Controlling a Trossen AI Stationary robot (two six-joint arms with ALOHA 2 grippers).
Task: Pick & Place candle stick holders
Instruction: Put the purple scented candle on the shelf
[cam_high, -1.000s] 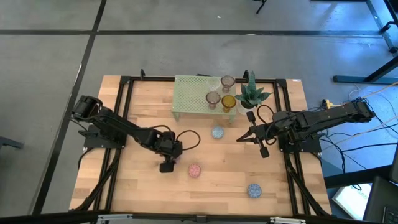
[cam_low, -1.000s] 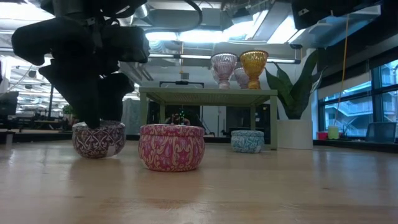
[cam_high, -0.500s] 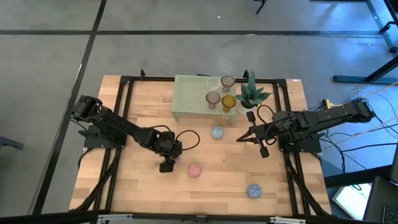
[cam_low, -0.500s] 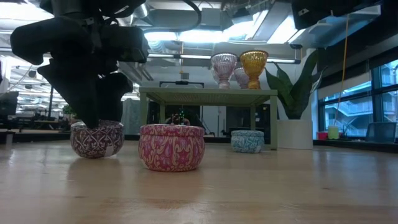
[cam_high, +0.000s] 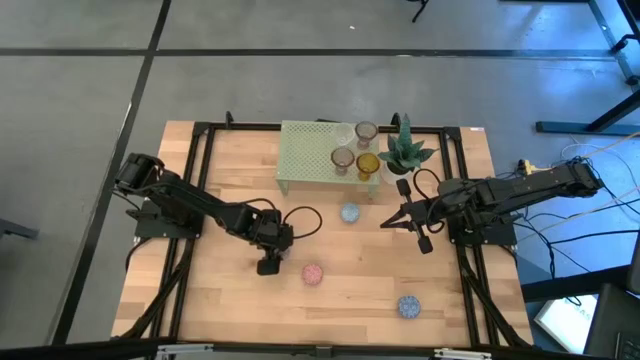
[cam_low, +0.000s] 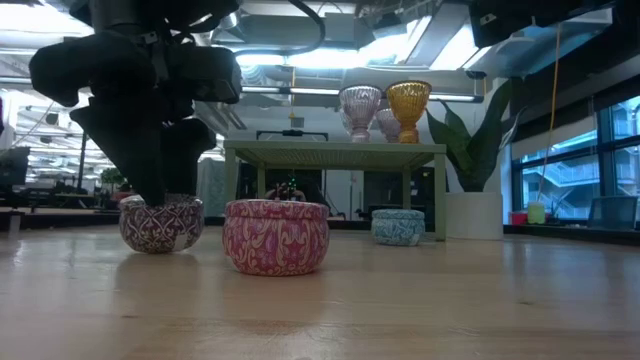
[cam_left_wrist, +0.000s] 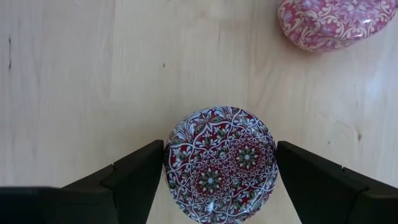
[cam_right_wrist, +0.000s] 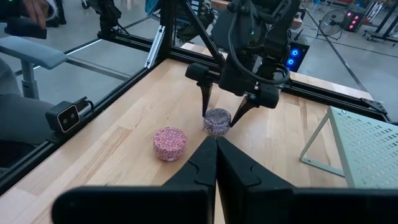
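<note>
Our left gripper clasps the brownish-mauve holder, a round patterned cup standing on the wooden table. Just beside it sits the pink holder; a pale blue holder lies farther off, near the perforated green stand. Our right gripper waits apart, its tips pressed together.

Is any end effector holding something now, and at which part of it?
The left end effector has its fingers on two opposite sides of the mauve patterned holder. The right end effector holds nothing.
</note>
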